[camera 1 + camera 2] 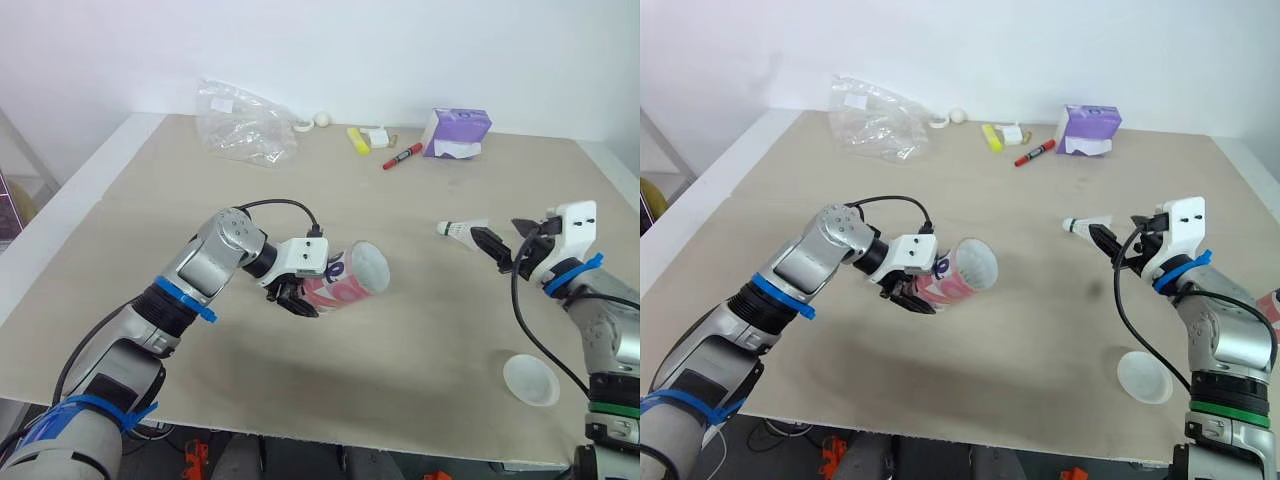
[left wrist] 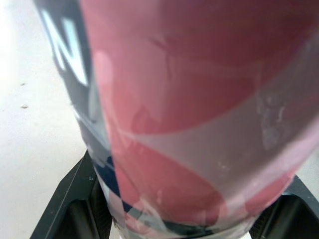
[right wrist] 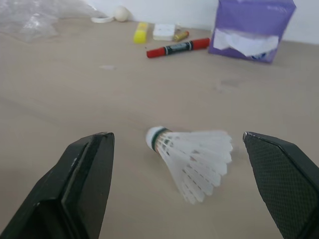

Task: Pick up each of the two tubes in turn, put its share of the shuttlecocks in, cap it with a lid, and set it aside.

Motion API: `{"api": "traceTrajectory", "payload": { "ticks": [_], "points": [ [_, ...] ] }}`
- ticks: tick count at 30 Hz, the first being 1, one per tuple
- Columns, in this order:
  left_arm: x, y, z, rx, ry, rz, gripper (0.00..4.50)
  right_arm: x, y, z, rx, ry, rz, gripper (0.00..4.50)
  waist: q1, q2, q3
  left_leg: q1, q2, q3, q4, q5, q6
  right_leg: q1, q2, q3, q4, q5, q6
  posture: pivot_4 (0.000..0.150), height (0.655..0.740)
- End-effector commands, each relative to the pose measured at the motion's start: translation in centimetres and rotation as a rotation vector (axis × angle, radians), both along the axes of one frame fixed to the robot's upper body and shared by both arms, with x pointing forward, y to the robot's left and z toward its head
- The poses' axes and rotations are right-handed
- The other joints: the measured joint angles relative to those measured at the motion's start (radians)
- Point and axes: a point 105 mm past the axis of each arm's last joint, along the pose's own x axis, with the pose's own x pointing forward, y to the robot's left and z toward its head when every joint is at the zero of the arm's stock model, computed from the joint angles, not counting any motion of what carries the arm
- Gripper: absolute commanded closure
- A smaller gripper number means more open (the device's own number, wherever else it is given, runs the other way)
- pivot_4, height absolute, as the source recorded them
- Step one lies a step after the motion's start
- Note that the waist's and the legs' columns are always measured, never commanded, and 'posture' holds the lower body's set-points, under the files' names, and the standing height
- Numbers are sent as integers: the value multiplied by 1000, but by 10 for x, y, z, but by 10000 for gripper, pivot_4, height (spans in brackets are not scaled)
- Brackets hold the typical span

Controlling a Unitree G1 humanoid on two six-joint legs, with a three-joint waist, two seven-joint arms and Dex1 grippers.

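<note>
Hovering wide open near the table's (image 1: 400,190) right edge, the right gripper (image 1: 506,238) has the shuttlecock (image 1: 460,229) lying just ahead of it. Left gripper (image 1: 290,296) is clamped round the tube (image 1: 352,276), mid-table.

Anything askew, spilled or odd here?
Nothing spilled or damaged. The pink-and-white tube sits tilted on its side in the left gripper, and one white feather shuttlecock lies loose on the table before the open right gripper.
</note>
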Motion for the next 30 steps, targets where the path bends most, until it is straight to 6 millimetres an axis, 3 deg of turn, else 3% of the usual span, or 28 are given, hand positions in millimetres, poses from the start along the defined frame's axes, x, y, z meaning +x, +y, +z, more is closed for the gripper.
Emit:
{"api": "traceTrajectory", "payload": {
  "ticks": [1, 10, 14, 23, 26, 29, 30],
  "points": [
    [1, -4, -3, 6, -19, 3, 16031, 10, -1, 7, 77, -24, 2, 763, -1, 0, 0, 0, 0, 0, 0, 0, 0, 0, 0, 0, 0, 0, 0, 1500, 7400],
    [1, -2, -3, 5, -23, 7, 16031, 27, -2, -8, 71, 25, 7, 763, -2, 0, 0, 0, 0, 0, 0, 0, 0, 0, 0, 0, 0, 0, 0, 1500, 7400],
    [1, -1, -2, 3, -24, 12, 16031, 32, 9, -20, 71, 59, 56, 763, -5, 0, 0, 0, 0, 0, 0, 0, 0, 0, 0, 0, 0, 0, 0, 1500, 7400],
    [2, 1, -3, 4, -24, 21, 16031, 48, 15, -17, 60, 54, 78, 763, -7, 1, 0, 0, -1, 0, 0, 1, 1, 0, 0, 0, 0, 1, 1, 1500, 7400],
    [2, 2, -3, 4, -25, 25, 16031, 53, 14, -15, 54, 46, 70, 12024, -7, 1, 0, 0, -1, 0, 0, 1, 1, 0, 0, 0, 0, 1, 1, 1500, 7400],
    [2, 2, -3, 4, -24, 27, 16031, 55, 15, -16, 51, 49, 73, 27973, -8, 1, 0, 0, -1, 0, 0, 1, 1, 0, 0, 0, -1, 1, 1, 1500, 7400],
    [2, 2, -3, 4, -24, 28, 16031, 55, 15, -17, 46, 50, 71, 29723, -8, 1, 0, 0, -1, 0, 0, 1, 1, 0, 0, 0, -1, 1, 1, 1500, 7400]
  ]
}}
